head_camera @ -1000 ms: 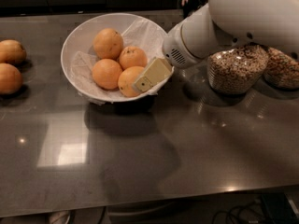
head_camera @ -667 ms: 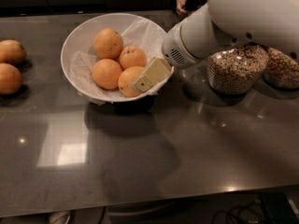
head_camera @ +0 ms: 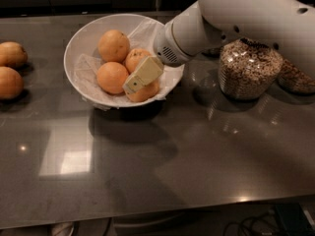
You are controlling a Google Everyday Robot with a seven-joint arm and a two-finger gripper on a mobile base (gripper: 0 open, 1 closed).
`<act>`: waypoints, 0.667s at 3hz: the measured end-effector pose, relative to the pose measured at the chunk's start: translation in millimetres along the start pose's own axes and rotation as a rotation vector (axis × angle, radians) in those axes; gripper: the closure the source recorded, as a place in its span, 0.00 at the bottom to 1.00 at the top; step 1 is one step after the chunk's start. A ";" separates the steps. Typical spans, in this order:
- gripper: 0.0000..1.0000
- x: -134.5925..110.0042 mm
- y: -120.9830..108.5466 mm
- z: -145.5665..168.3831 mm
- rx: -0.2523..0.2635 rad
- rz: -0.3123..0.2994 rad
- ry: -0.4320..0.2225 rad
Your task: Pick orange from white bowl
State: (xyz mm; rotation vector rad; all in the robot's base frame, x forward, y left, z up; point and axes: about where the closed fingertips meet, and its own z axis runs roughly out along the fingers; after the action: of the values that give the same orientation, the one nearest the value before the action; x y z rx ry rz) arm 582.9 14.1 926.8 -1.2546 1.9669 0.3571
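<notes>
The hand [head_camera: 140, 76] sits inside the white bowl [head_camera: 81, 41] on the desk [head_camera: 197, 146], lying against the front-right orange [head_camera: 149, 91]. Whether it is clamped cannot be told. Three other oranges [head_camera: 113, 45] lie beside it in the bowl.

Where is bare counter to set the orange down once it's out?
Free: the broad counter in front of the white bowl and jars. Crowded: right rear, around jars and arm; far left, two loose oranges. The gripper is in the bowl, over its front orange.
</notes>
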 end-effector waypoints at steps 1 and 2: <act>0.00 2.0 1.4 -2.3 0.011 0.009 0.017; 0.13 5.5 4.2 -2.6 0.021 0.023 0.034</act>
State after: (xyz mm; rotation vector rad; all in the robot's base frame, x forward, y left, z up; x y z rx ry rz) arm 576.8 11.0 924.0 -1.2333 2.0106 0.3279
